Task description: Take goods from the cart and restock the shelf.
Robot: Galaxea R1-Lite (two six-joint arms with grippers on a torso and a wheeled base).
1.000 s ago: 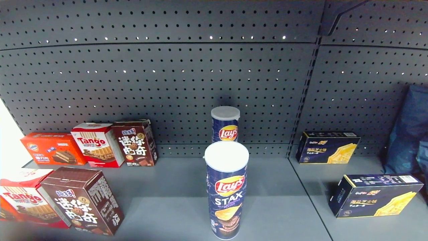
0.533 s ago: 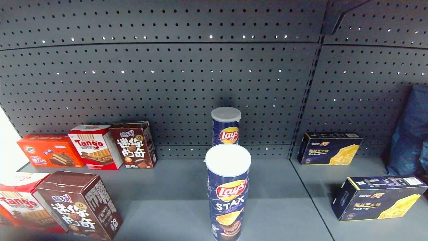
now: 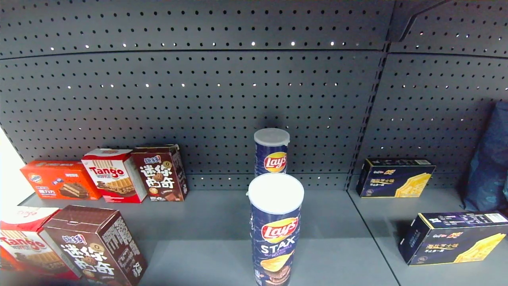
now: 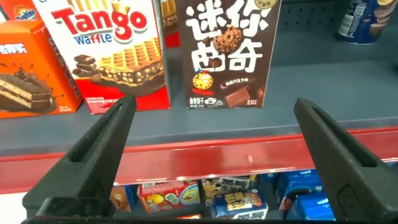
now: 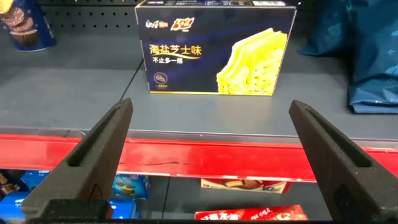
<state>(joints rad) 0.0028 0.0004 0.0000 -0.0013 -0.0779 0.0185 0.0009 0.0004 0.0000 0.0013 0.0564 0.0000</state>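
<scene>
– Standing on the grey metal shelf (image 3: 206, 222) with its perforated back panel (image 3: 198, 99), what goods are to be seen?

– Two tall navy chip cans are seen near the middle, one behind the other. The front chip can (image 3: 276, 230) is capped by a white plastic lid. The rear chip can (image 3: 271, 153) is capped by a translucent one and is set close to the back panel. Both are upright and closed.

– And to the left?

– A back row is formed by an orange wafer box (image 3: 59, 185), a red-and-white waffle box (image 3: 113, 174) and a dark brown cookie box (image 3: 160, 172), set side by side. Nearer the shelf's edge, a second waffle box (image 3: 24, 242) and a second cookie box (image 3: 95, 246) are placed with a small gap between them. All flaps are shut.

– What is kept in the right bay?

– Two navy cardboard boxes printed with yellow crackers are laid on their long sides. The rear navy box (image 3: 393, 178) and the front navy box (image 3: 452, 237) are set apart. A dark blue bag (image 3: 490, 159) is seen at the far right.

– How are the grippers held?

– The left gripper (image 4: 214, 104) is spread wide, with nothing between its black fingers (image 4: 93, 162). It is held before the red edge strip (image 4: 205, 152), facing the second waffle and cookie boxes. The right gripper (image 5: 210, 104) is likewise spread wide and unladen, facing the front navy box. Packaged goods (image 4: 205, 196) are seen on a lower level under the strip.
</scene>
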